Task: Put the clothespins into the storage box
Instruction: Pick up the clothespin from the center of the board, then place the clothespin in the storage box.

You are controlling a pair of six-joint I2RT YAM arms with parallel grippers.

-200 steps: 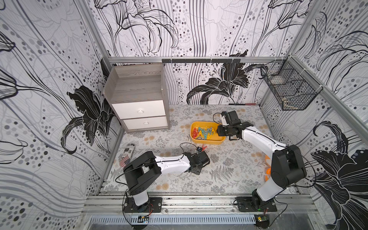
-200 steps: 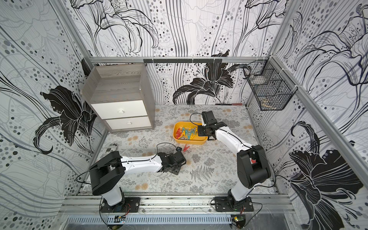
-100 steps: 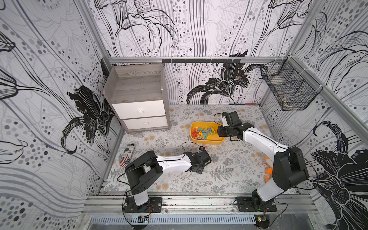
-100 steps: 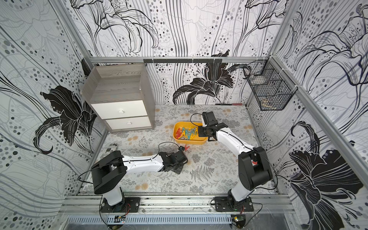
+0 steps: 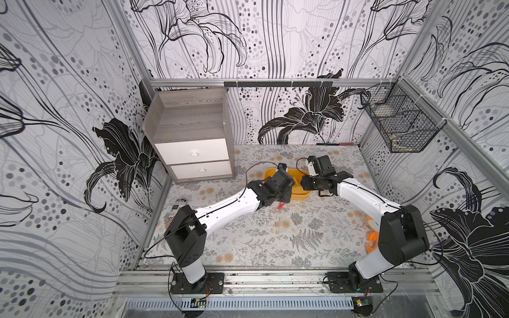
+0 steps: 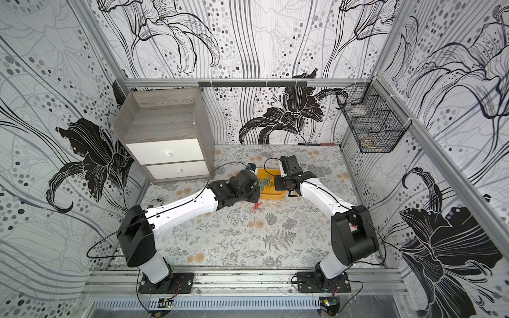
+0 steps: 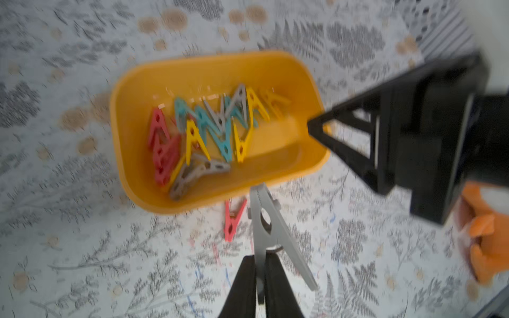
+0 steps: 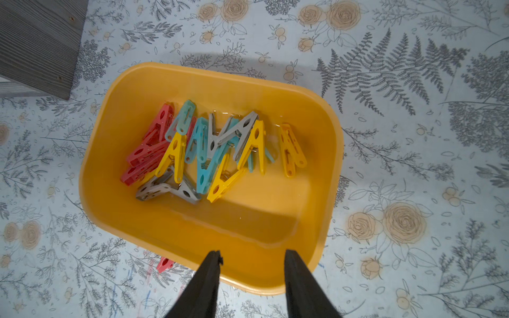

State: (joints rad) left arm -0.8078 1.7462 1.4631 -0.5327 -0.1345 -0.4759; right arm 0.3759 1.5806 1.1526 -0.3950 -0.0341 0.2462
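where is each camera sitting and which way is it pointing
Top views: high above the table's front edge, looking down toward the back wall; both show the left arm and right arm whole.
Right wrist: on the right arm, looking down into the box; the open right tool shows.
Left wrist: on the left arm, looking down at the box; the left tool, shut on a grey clothespin, and the right tool show.
Shared: both wrist views show the box's clothespins and a red clothespin on the table.
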